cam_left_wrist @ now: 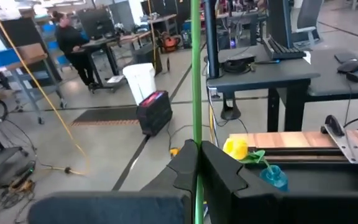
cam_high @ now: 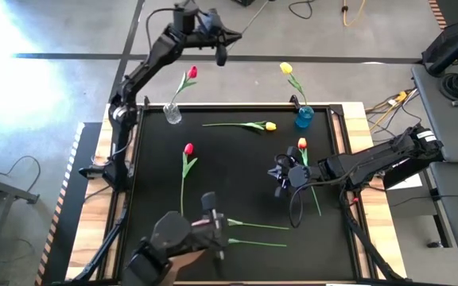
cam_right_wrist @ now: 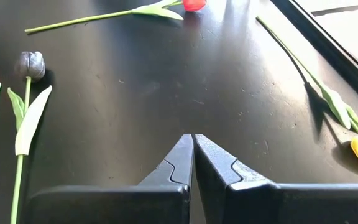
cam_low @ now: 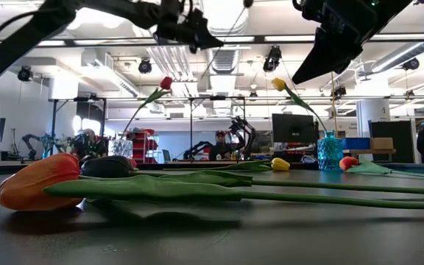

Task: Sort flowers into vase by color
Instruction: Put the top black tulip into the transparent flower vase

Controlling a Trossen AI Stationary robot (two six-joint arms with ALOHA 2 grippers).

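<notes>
My left gripper (cam_high: pixel 221 52) is raised beyond the table's far edge, shut on a thin green stem (cam_left_wrist: pixel 196 74) whose head does not show. A red tulip (cam_high: pixel 191 73) stands in a clear vase (cam_high: pixel 172 114). A yellow tulip (cam_high: pixel 285 68) stands in a blue vase (cam_high: pixel 304 117). A yellow tulip (cam_high: pixel 270 125), a red one (cam_high: pixel 188 148) and an orange-red one (cam_high: pixel 301 144) lie on the black mat. An orange head (cam_low: pixel 39 180) and a near-black head (cam_low: pixel 107 165) lie at the near edge. My right gripper (cam_high: pixel 281 176) is shut and empty above the mat. My left gripper pinches the green stem (cam_left_wrist: pixel 196 124) between its two fingers (cam_left_wrist: pixel 219 165). The stem runs straight on past the fingertips and out of the wrist picture, so which part of its length is held cannot be told. It is lifted clear of the table.
A black control arm hangs at the near edge over the heads of the two near tulips, whose stems (cam_high: pixel 257 226) point toward the table's right. The orange-red tulip's stem (cam_high: pixel 316 202) passes under my right arm. Wooden table borders (cam_high: pixel 372 159) flank the mat.
</notes>
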